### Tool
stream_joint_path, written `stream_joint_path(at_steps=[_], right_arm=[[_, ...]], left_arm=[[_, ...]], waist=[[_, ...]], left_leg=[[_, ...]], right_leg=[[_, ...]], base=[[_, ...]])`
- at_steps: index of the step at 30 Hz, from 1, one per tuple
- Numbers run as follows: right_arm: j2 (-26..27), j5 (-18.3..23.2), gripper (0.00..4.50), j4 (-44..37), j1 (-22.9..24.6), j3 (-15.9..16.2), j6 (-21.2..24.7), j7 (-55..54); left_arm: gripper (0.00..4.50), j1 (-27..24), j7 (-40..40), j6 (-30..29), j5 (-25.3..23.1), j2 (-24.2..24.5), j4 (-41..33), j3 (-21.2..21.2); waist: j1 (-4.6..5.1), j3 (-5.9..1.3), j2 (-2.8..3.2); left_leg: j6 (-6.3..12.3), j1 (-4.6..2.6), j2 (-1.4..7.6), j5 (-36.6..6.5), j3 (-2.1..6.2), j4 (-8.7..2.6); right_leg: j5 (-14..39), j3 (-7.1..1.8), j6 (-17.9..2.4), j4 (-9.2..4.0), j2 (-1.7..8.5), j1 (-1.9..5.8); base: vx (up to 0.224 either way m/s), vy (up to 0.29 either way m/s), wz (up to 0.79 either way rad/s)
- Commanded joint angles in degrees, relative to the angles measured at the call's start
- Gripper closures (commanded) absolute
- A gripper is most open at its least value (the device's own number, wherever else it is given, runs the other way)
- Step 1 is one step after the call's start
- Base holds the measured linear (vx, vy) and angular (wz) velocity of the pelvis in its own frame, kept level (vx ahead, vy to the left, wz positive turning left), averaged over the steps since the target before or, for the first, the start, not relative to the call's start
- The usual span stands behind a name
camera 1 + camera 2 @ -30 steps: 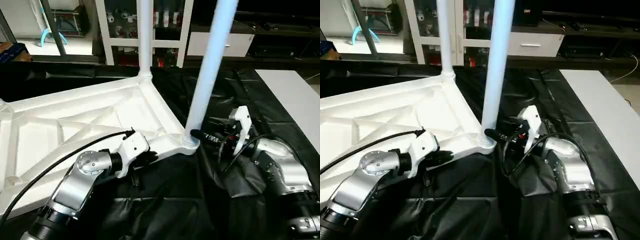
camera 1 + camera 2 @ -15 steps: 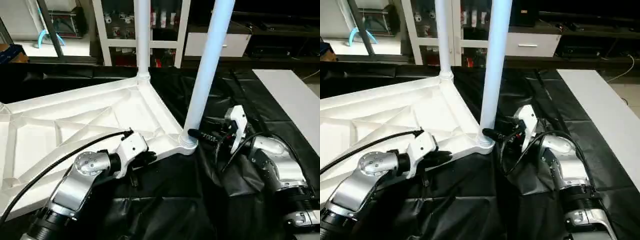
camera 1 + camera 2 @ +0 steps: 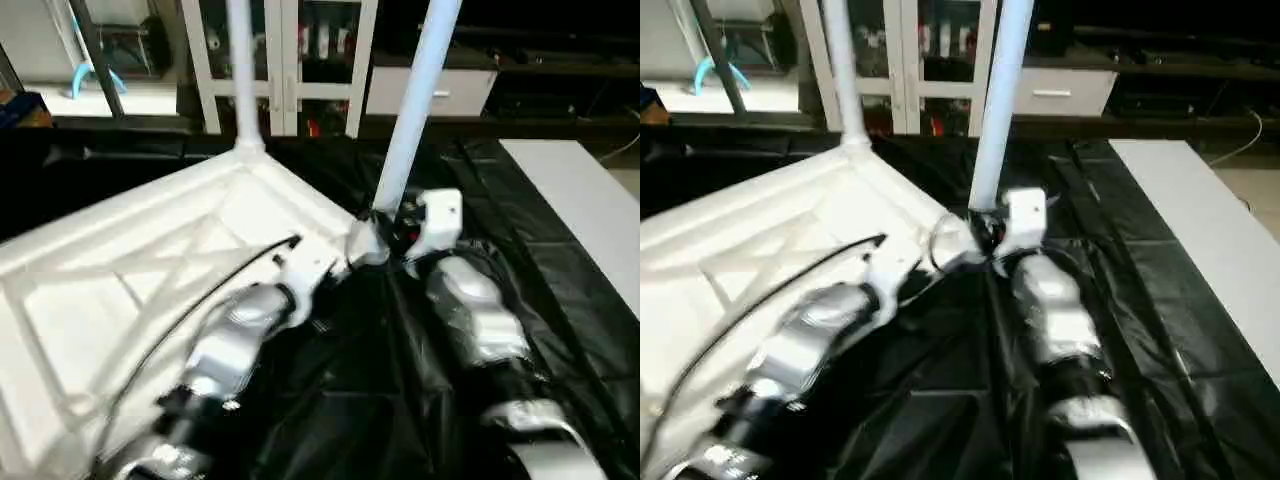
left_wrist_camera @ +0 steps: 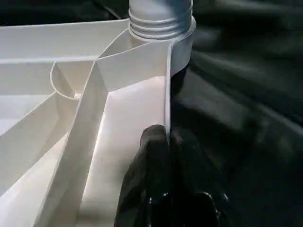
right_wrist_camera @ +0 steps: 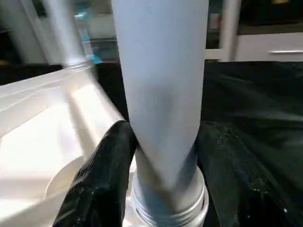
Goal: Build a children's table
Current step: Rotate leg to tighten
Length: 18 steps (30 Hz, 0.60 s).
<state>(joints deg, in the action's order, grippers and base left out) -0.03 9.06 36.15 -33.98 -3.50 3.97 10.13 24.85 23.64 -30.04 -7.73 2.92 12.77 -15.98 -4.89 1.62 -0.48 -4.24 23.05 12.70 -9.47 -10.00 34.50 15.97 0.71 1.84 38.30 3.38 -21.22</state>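
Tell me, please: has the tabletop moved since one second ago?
Yes. The tabletop has turned: its far corner leg, earlier in front of the cabinet's middle post, now stands left of it.

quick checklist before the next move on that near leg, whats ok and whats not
1. Left gripper shut on the table top's rim: ok.
2. Right gripper around the near leg, just above its threaded end: ok.
3. Near leg standing in its corner socket: ok.
4. Near leg screwed fully home: cannot tell; thread rings show above the socket.
5. Far leg upright in its own corner: ok.
6. Black sheet under the corner lying flat: not ok, it is bunched in folds.
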Motion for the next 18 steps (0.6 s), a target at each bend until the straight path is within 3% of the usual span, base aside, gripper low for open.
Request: stream_joint_path(at_steps=[1, 3, 7, 9, 13, 15, 18], right_arm=[[3.0, -0.5, 2.66, 5.8, 0.8, 1.4, 0.6, -1.0], [4.2, 1.5, 2.66, 5.7, 0.1, 0.2, -0.5, 1.5], [-0.5, 1.5, 2.66, -3.4, 3.8, 4.0, -2.7, 13.7], [-3.4, 3.6, 2.40, -8.7, 6.1, 4.5, -0.6, 18.3], [-9.5, 4.2, 2.17, -14.6, 9.3, 5.4, 1.9, 23.3], [-15.5, 5.8, 1.89, -17.7, 11.1, 4.4, 3.9, 29.9], [-18.2, 7.6, 1.88, -18.6, 11.7, 3.1, 5.3, 34.6]], left_arm=[[4.50, 3.6, -1.4, 3.9, 0.3, -2.6, -2.4, -0.7], [4.50, 3.6, -1.2, 4.1, 0.0, -2.1, -2.2, -0.3], [4.50, 1.2, 2.1, 5.6, 0.8, 3.1, -3.7, 1.0], [4.50, -0.5, 6.2, 8.4, 2.2, 5.9, -5.2, 0.8], [4.50, -3.7, 11.6, 9.6, 5.1, 9.3, -8.8, 1.8], [4.50, -7.4, 18.8, 9.6, 9.9, 12.4, -13.7, 3.1], [4.50, -9.0, 22.2, 9.6, 11.9, 14.7, -16.2, 2.5]], waist=[[-0.02, -3.68, -0.41], [-0.07, -3.72, -0.52], [-0.55, -3.78, -0.70], [-0.48, -3.73, -0.80], [-0.48, -3.73, -0.44], [-0.89, -3.81, -0.52], [-0.83, -3.58, -0.55]], left_leg=[[1.46, -1.61, -0.12, -1.7, -0.08, -2.82], [1.92, -1.60, -0.05, -1.8, -0.01, -2.83], [2.99, -1.58, 0.03, -0.9, -0.01, -2.58], [3.71, -1.29, -0.15, -0.3, 0.06, -2.66], [3.66, -1.54, 0.12, 0.2, -0.01, -2.62], [3.78, -1.44, 0.10, 1.2, 0.00, -2.41], [3.69, -1.47, 0.03, 0.3, -0.20, -2.58]], right_leg=[[-19.3, -1.18, -11.6, -3.90, 2.74, 2.33], [-20.0, -1.10, -10.8, -3.83, 2.71, 2.42], [-22.4, -1.03, -10.1, -3.68, 2.57, 2.56], [-23.9, -0.99, -9.8, -3.61, 2.53, 2.76], [-23.7, -0.97, -11.2, -3.56, 2.46, 2.40], [-25.5, -0.97, -11.4, -3.36, 2.25, 2.74], [-24.7, -0.97, -11.7, -3.52, 2.14, 2.31]], base=[[0.000, 0.000, 0.00], [0.000, 0.000, 0.00], [0.000, 0.000, 0.00], [0.000, 0.000, 0.00], [0.000, 0.000, 0.00], [0.000, 0.000, 0.00], [0.000, 0.000, 0.00]])
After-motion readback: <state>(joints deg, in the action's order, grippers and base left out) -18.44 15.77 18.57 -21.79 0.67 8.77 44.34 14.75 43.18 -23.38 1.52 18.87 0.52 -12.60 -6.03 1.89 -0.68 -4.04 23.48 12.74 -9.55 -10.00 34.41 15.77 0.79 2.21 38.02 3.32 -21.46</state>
